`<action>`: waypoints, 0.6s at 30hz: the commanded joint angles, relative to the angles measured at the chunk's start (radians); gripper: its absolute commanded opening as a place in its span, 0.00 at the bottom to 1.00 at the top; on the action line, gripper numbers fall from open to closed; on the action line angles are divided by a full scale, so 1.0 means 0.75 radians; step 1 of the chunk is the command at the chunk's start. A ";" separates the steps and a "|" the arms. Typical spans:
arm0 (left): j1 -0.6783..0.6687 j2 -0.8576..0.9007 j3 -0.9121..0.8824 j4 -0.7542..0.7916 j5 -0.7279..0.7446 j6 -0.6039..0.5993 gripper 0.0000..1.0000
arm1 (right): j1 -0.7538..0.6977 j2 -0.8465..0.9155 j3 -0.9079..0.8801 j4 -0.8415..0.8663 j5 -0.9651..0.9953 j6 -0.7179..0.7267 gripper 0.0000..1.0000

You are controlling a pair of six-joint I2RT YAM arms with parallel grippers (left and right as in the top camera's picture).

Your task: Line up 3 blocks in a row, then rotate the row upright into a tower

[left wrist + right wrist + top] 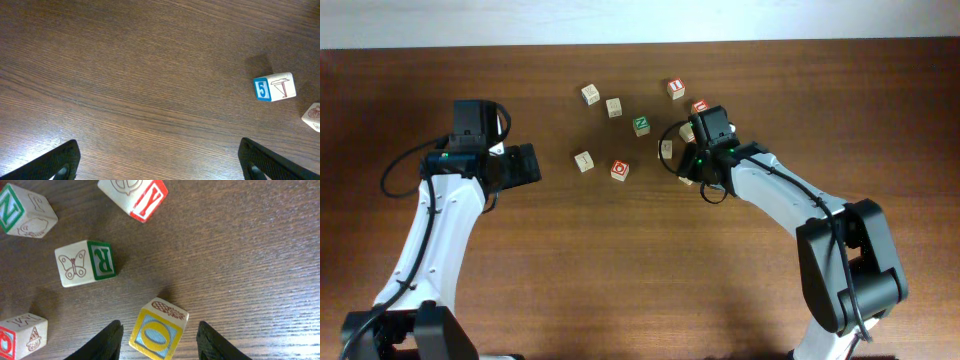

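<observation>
The yellow-faced block (pixel 159 329), with a ring-like letter and a pineapple drawing, stands on the table between the fingers of my right gripper (pixel 160 330). The jaws are open, with a gap on each side of the block. From overhead the right gripper (pixel 690 168) covers most of that block (pixel 686 179). Further left lie the red-faced ring block (pixel 620 170) and the pale block (pixel 584 160). My left gripper (pixel 525 165) hovers wide open and holds nothing, well left of them, its fingertips (pixel 62 162) over bare wood.
Around the right gripper lie a green N cube (pixel 20 210), a butterfly cube with a green R (pixel 85 262) and a red Y cube (pixel 135 197). More cubes (pixel 590 94) sit at the back. A cube with a blue 5 (pixel 274 86) lies ahead of the left gripper.
</observation>
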 commanded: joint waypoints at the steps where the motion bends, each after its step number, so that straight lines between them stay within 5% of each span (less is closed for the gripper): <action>1: 0.001 0.004 0.026 -0.004 -0.016 -0.022 0.99 | 0.028 0.023 0.020 -0.023 0.011 0.007 0.48; 15: 0.001 0.004 0.026 -0.003 -0.016 -0.022 0.99 | 0.026 0.076 0.018 -0.012 -0.005 -0.004 0.38; 18: 0.001 0.004 0.026 -0.003 -0.016 -0.022 0.99 | 0.026 0.076 0.038 0.015 -0.005 -0.003 0.52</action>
